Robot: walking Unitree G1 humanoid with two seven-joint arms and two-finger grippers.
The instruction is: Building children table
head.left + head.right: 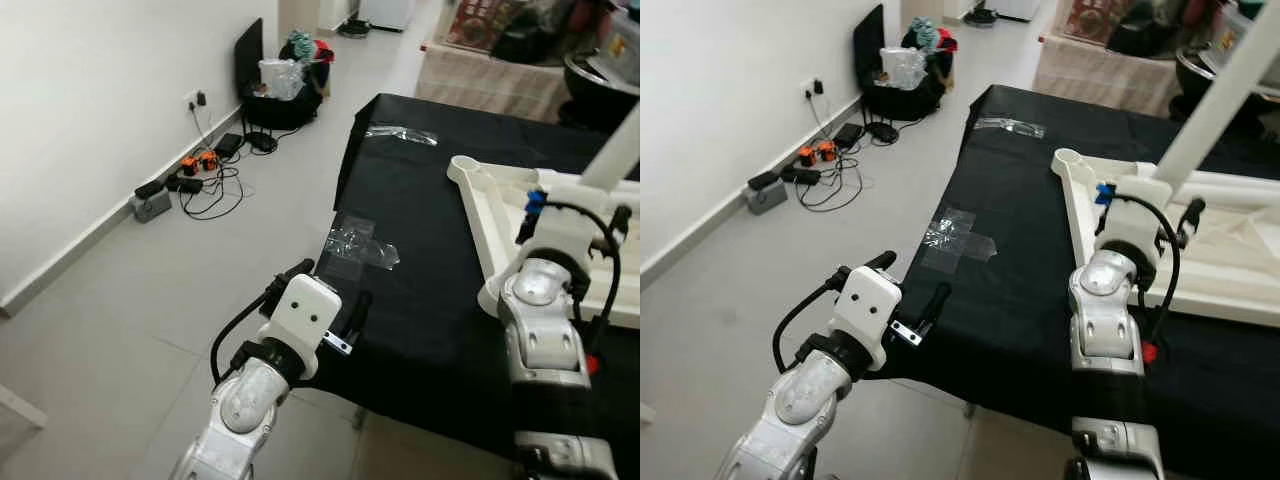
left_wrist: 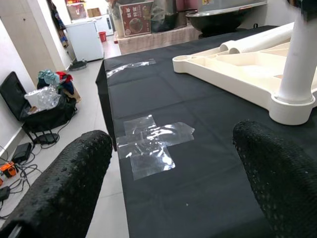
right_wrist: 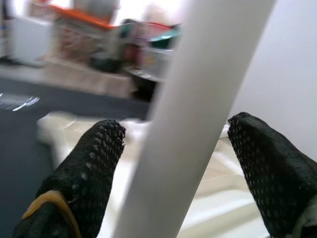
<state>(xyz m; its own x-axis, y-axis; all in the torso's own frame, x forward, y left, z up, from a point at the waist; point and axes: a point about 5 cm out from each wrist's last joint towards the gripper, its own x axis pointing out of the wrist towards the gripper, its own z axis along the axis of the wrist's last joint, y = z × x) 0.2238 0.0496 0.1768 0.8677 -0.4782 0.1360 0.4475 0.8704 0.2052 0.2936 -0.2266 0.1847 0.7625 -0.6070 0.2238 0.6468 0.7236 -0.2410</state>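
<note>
A cream children's table top [image 1: 1240, 300] lies upside down on the black-covered table [image 1: 420, 300]. One white leg [image 2: 302, 64] stands upright in its near corner socket, and a second leg [image 1: 1240, 185] lies across the top. My right gripper [image 3: 173, 144] is open, one finger [image 3: 94, 158] on each side of the upright leg [image 3: 193, 109] with small gaps. My left gripper [image 1: 335, 290] hovers open and empty at the table's near left edge, pointing over a patch of clear tape [image 2: 151, 141].
Another strip of clear tape [image 1: 400, 133] sits at the table's far left corner. Cables and power strips [image 1: 200, 175] lie on the floor by the left wall. A black chair piled with bags [image 1: 285, 80] stands beyond. Grey floor is open to the left.
</note>
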